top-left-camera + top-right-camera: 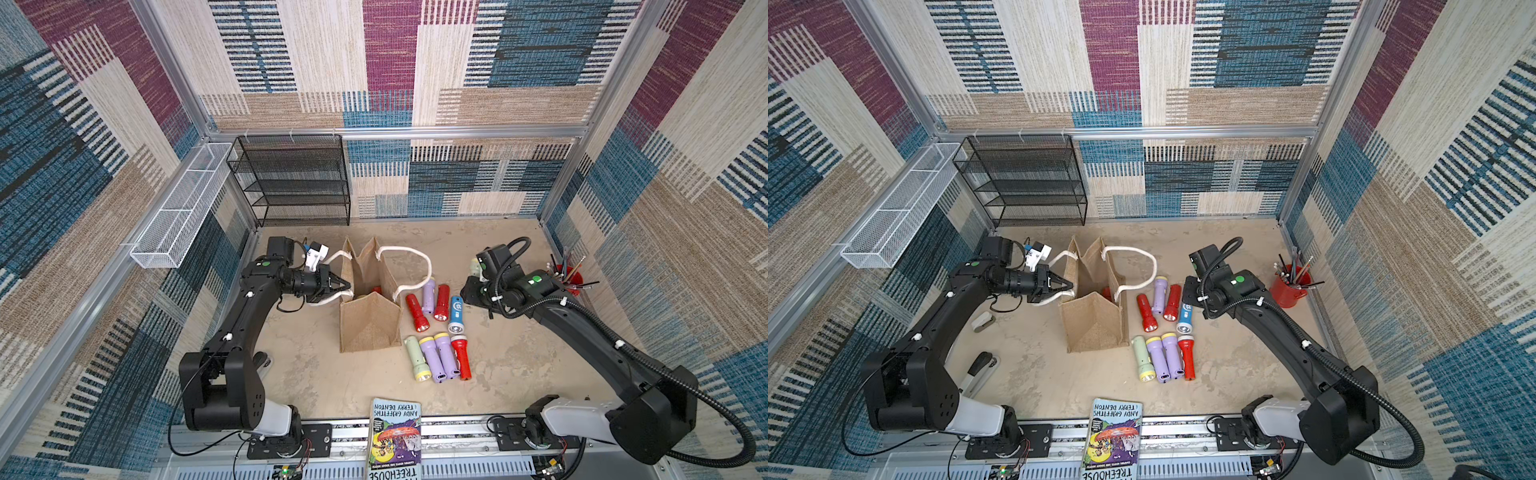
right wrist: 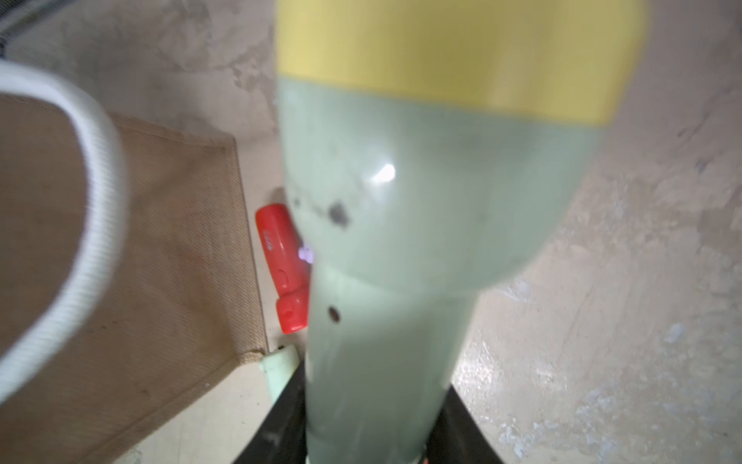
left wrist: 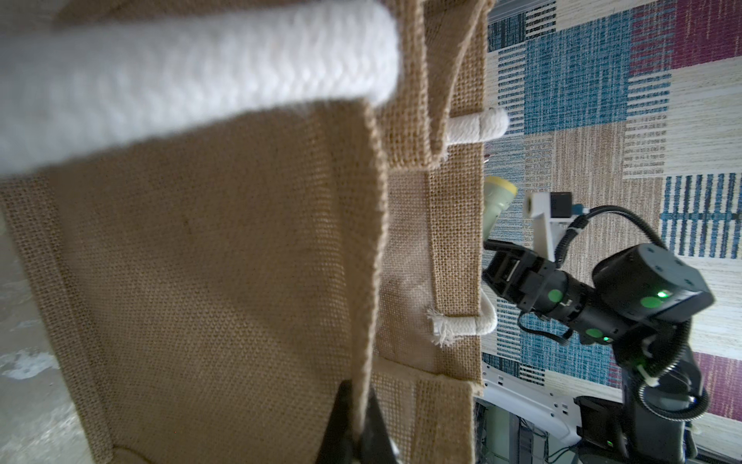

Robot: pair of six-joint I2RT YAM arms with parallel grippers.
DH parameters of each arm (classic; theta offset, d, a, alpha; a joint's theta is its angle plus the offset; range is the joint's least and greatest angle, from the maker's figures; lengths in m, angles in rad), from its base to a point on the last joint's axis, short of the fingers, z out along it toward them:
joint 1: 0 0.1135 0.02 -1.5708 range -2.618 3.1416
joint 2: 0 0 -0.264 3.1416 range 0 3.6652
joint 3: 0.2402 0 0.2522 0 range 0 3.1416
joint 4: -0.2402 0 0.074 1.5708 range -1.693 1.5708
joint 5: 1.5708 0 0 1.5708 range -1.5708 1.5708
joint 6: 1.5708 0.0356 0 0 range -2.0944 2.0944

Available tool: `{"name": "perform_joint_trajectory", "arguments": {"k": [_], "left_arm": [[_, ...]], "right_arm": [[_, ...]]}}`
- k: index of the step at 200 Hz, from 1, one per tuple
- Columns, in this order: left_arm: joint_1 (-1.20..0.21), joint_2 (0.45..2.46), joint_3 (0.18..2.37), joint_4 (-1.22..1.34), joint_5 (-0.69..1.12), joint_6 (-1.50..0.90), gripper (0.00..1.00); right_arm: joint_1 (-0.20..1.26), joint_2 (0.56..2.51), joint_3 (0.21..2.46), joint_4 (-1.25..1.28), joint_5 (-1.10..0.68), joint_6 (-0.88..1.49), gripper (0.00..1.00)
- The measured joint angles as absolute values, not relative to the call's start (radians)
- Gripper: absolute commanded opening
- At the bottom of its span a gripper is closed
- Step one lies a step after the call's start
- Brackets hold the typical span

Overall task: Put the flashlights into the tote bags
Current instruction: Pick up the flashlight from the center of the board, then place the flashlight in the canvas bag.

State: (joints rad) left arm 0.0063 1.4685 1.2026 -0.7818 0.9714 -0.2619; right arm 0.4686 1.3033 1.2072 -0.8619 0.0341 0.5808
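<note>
Nearest me, a paperback book [image 1: 395,436] lies over the front rail. Past it, a row of four flashlights lies side by side on the table: a pale green one [image 1: 417,358], two lilac ones [image 1: 431,360] [image 1: 445,354] and a red one [image 1: 462,356]. Just behind them is a second row: a red [image 1: 417,312], a lilac [image 1: 428,296], another red [image 1: 441,302] and the blue flashlight [image 1: 456,314]. Both rows sit just to the right of the tote bag [image 1: 368,324], which stands upright with its mouth open. One white rope handle [image 1: 415,266] droops over towards the far row. A red shape [image 1: 376,289] shows inside the bag's mouth, too little of it to tell what it is. The left gripper [image 1: 347,286] reaches in from the left, its jaws pinched tight on the burlap rim of the bag. The right gripper [image 2: 367,426] is to the right of the far row and clamps the barrel of a held flashlight [image 2: 421,201], pale green with a yellow head, apart from the bag. Farther right stands a red pot [image 1: 571,282] of pens and brushes. At the back wall is a black mesh rack [image 1: 291,183], and a white wire basket [image 1: 178,212] hangs on the left wall.
</note>
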Motion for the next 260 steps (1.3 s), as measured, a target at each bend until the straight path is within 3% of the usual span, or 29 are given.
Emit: {"name": "perform_joint_trajectory", "arguments": {"k": [92,175,260], "left_arm": [[0.008,1.465,1.198,-0.779,0.971,-0.263,0.00],[0.009,1.466,1.202,-0.781,0.966,-0.262,0.00],[0.022,1.479,1.204,-0.795,0.967,-0.262,0.00]], "right_arm": [[0.594,1.522,1.607,-0.777,0.078,0.503,0.23],[0.756,1.931,2.179,-0.784,-0.005,0.364,0.24],[0.797,2.098,2.349,-0.813,-0.189,0.311,0.24]]}}
